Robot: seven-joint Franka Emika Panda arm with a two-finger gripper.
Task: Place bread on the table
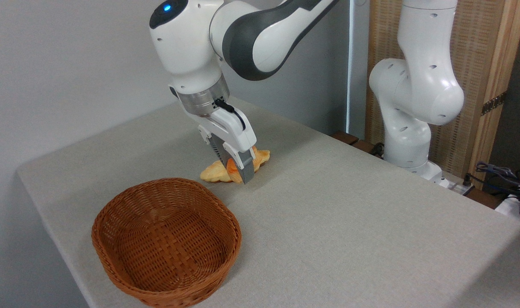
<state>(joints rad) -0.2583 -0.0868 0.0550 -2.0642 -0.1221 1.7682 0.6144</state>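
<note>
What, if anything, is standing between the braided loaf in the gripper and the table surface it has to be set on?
Nothing visible does. The gripper has the braided loaf by its orange middle, low over the table. The wicker basket sits nearer the camera, clear of it. Whether the loaf already touches the cloth is hidden.

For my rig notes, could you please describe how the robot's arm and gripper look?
The arm has glossy white rounded shells with dark grey joint bands, a blue light on top and a silver wrist ring. The gripper is white with grey fingers, and a short black cable runs along it.
</note>
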